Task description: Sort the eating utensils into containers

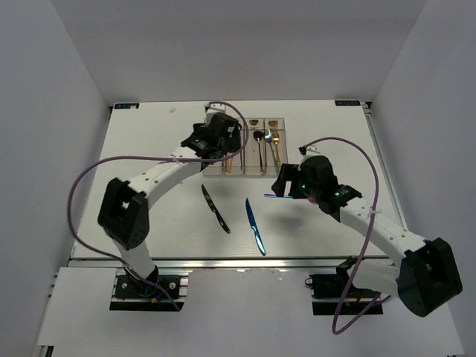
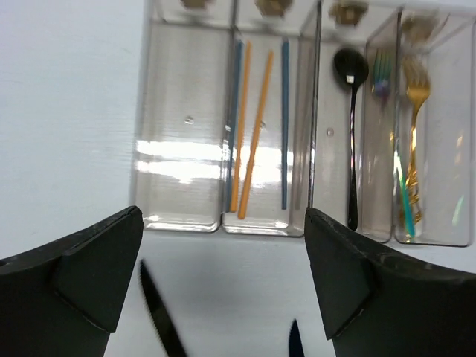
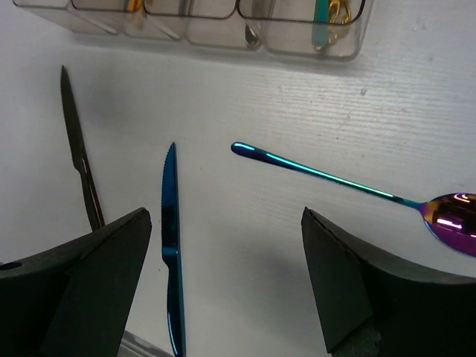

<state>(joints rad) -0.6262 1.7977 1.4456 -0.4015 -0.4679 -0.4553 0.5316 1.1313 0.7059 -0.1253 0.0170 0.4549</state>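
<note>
Two knives, black knife (image 1: 215,208) and blue knife (image 1: 255,225), lie apart below containers (image 1: 253,173).

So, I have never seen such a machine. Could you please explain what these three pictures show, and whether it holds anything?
Two robot arms stand at a white table. One picture looks down from above; the other two come from cameras on the wrists. The left gripper hangs open over four joined clear bins holding orange chopsticks, blue sticks, a black spoon and a gold and an iridescent fork. The right gripper is open too, holding nothing. On the table lie a black knife, a blue knife and an iridescent spoon.
</note>
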